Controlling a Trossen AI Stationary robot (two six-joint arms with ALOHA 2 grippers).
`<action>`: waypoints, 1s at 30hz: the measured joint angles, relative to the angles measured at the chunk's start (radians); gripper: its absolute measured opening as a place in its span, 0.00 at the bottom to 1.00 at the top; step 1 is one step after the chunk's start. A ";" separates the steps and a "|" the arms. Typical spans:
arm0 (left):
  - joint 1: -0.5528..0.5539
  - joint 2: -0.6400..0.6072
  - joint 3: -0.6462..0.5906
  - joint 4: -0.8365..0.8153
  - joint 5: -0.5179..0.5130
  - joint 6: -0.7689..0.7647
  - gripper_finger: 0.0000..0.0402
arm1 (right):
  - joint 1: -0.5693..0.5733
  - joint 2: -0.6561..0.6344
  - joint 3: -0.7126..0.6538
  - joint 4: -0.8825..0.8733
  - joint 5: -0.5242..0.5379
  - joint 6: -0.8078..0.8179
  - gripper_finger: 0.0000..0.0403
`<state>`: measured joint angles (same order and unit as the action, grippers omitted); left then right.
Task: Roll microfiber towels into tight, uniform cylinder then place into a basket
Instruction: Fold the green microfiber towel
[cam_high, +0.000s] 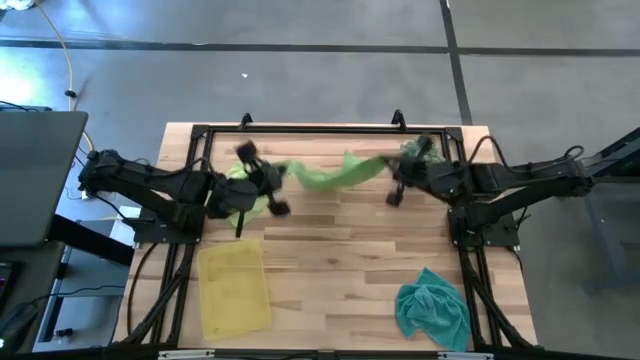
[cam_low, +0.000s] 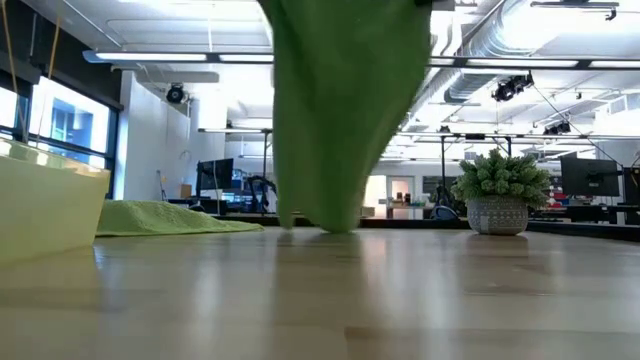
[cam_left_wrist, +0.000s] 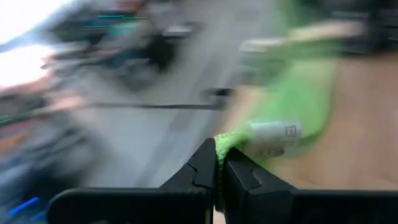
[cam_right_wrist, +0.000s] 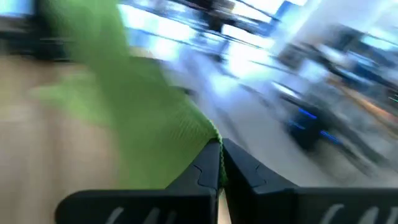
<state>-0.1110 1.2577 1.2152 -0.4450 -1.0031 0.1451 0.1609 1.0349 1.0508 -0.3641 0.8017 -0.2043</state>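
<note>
Green towel (cam_high: 335, 172) stretched btwn left claw (cam_high: 283, 172), right claw (cam_high: 390, 166)

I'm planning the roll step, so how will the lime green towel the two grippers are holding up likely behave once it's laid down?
The lime green towel sags between the left gripper and right gripper, each shut on an edge, so it is probably floppy and light. In the low view it hangs in loose folds, so it will likely crumple rather than lie flat unaided.

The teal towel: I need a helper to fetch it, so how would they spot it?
On the wooden table, look to the front corner on the right arm's side. The teal towel lies crumpled there alone, the only blue-green cloth; the other towels are lime green.
</note>
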 joint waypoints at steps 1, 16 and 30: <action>-0.004 -0.001 0.007 -0.004 -0.073 -0.019 0.00 | -0.002 -0.001 0.008 0.001 -0.001 0.022 0.00; -0.018 0.002 0.037 -0.045 -0.207 0.109 0.00 | 0.034 -0.003 0.048 -0.105 0.031 -0.097 0.00; 0.168 0.003 0.037 0.121 -0.204 0.290 0.00 | -0.089 -0.001 0.048 0.053 0.102 -0.447 0.00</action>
<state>0.0566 1.2602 1.2522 -0.3241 -1.2072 0.4354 0.0721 1.0336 1.0992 -0.3107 0.9035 -0.6514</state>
